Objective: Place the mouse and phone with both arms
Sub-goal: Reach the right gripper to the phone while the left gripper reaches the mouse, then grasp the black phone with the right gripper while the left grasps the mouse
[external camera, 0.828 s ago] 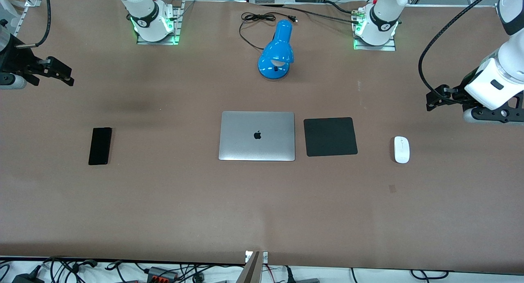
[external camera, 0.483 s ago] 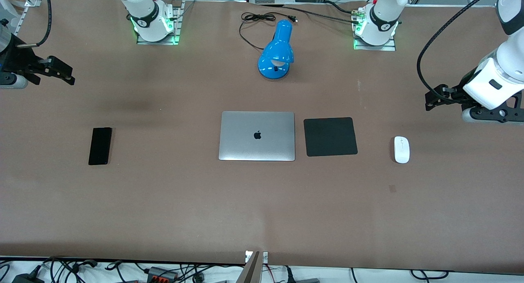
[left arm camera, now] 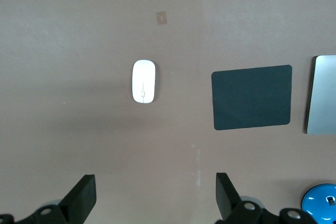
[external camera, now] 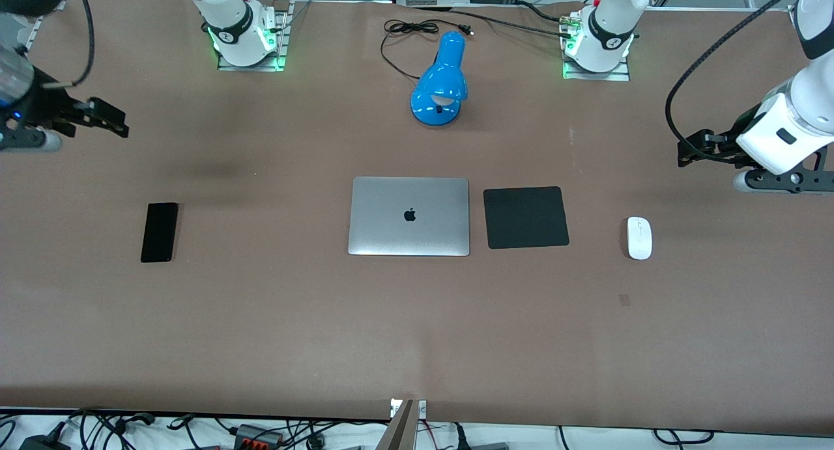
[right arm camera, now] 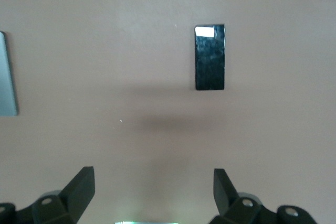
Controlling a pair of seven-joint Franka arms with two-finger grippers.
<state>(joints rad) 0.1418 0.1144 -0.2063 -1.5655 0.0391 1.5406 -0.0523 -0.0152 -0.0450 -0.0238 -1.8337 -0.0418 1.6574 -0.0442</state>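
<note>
We find white mouse (external camera: 639, 238) flat near table's left-arm edge, black phone (external camera: 159, 232) near right-arm edge. Left gripper (left arm camera: 155, 202), right gripper (right arm camera: 154, 194) hover empty, fingers wide; we centre each, descend straight, close gently.

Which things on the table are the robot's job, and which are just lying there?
For the job: mouse, phone, left gripper and right gripper, both open in the air.

Just lying there: laptop, mouse pad, blue lamp.
</note>
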